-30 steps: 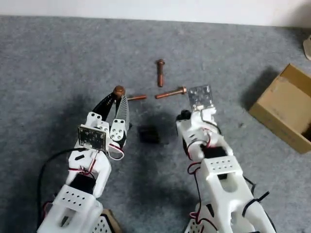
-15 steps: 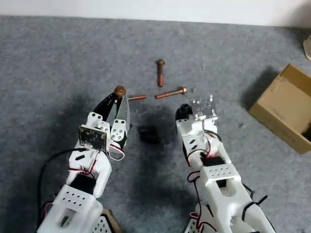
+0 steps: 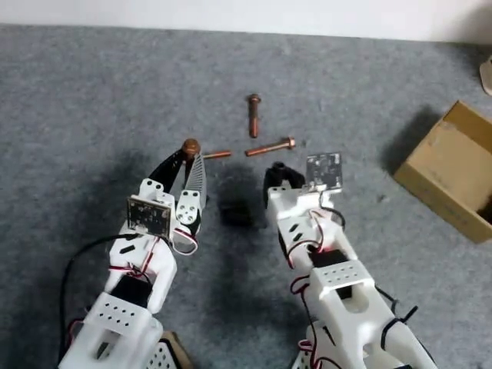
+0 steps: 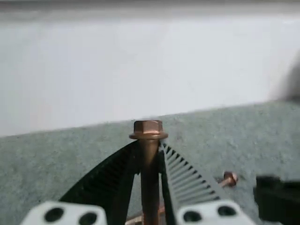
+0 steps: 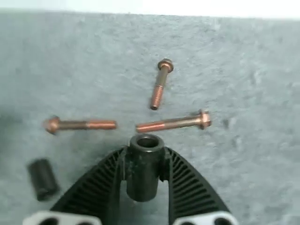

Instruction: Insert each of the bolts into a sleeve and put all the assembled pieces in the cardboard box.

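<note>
right wrist view: sleeve [image 5: 142,173], bore open

- carpet [image 3: 84,84] over the table: mid grey, faintly mottled with paler flecks;
- wall [image 3: 231,11] along the far edge: plain white;
- clamped bolt [image 4: 149,131] in the left gripper [image 4: 150,150]: coppery orange, with a bright sheen on the head;
- far loose bolt [image 3: 253,115], right loose bolt [image 3: 270,147] and left loose bolt [image 3: 216,154], near the middle: the same copper, threads redder;
- clamped sleeve [image 5: 143,173] in the right gripper [image 5: 144,152]: glossy black;
- loose sleeve [image 3: 234,213]: dull black;
- cardboard box [image 3: 450,173] at the right edge: tan brown, darker inside;
- arms [image 3: 123,307]: white; fingers [image 4: 185,173] black, finely ribbed;
- wires [image 3: 307,269]: red and black
</note>
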